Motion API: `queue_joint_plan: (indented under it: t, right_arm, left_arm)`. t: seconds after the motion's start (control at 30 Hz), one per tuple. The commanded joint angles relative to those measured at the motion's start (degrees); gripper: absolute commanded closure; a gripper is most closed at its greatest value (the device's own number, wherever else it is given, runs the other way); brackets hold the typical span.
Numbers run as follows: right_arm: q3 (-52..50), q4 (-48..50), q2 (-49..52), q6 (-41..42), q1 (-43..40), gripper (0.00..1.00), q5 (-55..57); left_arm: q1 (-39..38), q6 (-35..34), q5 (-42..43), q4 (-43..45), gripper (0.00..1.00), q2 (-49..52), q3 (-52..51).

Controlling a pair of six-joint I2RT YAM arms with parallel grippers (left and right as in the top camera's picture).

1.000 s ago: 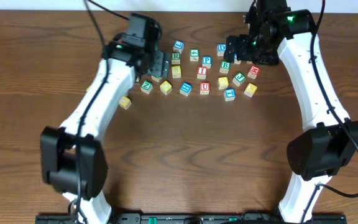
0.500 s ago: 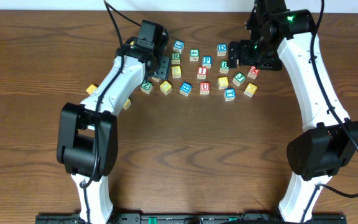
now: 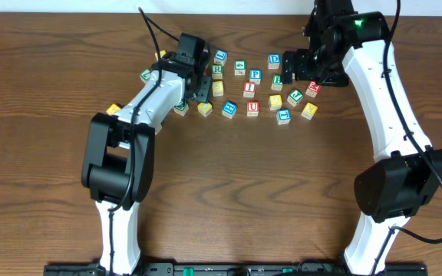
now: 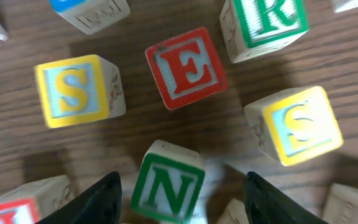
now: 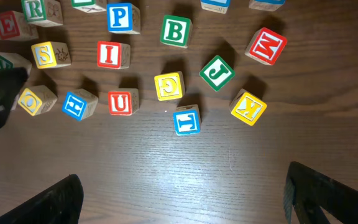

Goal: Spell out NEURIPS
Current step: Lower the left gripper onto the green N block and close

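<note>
In the left wrist view my left gripper (image 4: 182, 202) is open and straddles the green N cube (image 4: 168, 186), with a gap on each side. Beyond it lie the red E (image 4: 186, 67), the green R (image 4: 267, 22) and two yellow S cubes (image 4: 73, 92) (image 4: 300, 124). Overhead, the left gripper (image 3: 198, 83) covers the N. The right wrist view shows the blue P (image 5: 120, 17), red I (image 5: 109, 53), red U (image 5: 120, 102), E (image 5: 7, 23), R (image 5: 36, 9) and N (image 5: 2, 62). My right gripper (image 5: 182, 193) is open over bare wood.
Other letter cubes lie among them: green B (image 5: 175, 30), green J (image 5: 216, 72), yellow G (image 5: 168, 86), blue T (image 5: 186, 119), yellow K (image 5: 248, 108), red M (image 5: 266, 46). A few stray cubes lie left of the cluster, such as a yellow one (image 3: 113, 110). The wooden table (image 3: 229, 176) spreads in front.
My left arm has swung inward and its gripper has shifted slightly right, deeper into the cluster's left end. The right gripper drew back a little, then held still.
</note>
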Motion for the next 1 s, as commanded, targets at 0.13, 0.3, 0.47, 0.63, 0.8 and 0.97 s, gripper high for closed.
queue_joint_plan:
  t: [0.13, 0.3, 0.47, 0.63, 0.8, 0.97]
  right_arm:
    - [1.03, 0.07, -0.31, -0.42, 0.17, 0.01, 0.48]
    - [1.03, 0.15, -0.31, -0.42, 0.17, 0.01, 0.48]
    - [1.03, 0.17, -0.31, -0.42, 0.17, 0.01, 0.48]
    - [1.03, 0.28, -0.31, -0.42, 0.17, 0.01, 0.48]
    - [1.03, 0.52, -0.31, -0.42, 0.17, 0.01, 0.48]
    - [1.03, 0.5, -0.31, -0.44, 0.17, 0.01, 0.5]
  left_arm:
    - [-0.09, 0.17, -0.76, 1.95, 0.43, 2.12, 1.01]
    - [-0.09, 0.17, -0.76, 2.12, 0.52, 2.12, 1.01]
    - [-0.09, 0.11, -0.74, 1.51, 0.64, 2.12, 1.01]
    - [-0.09, -3.21, -0.74, 0.2, 0.64, 2.12, 1.01]
    - [-0.07, -5.81, -0.74, 0.22, 0.64, 2.08, 1.03]
    - [-0.07, -6.19, -0.74, 0.79, 0.65, 1.95, 1.03]
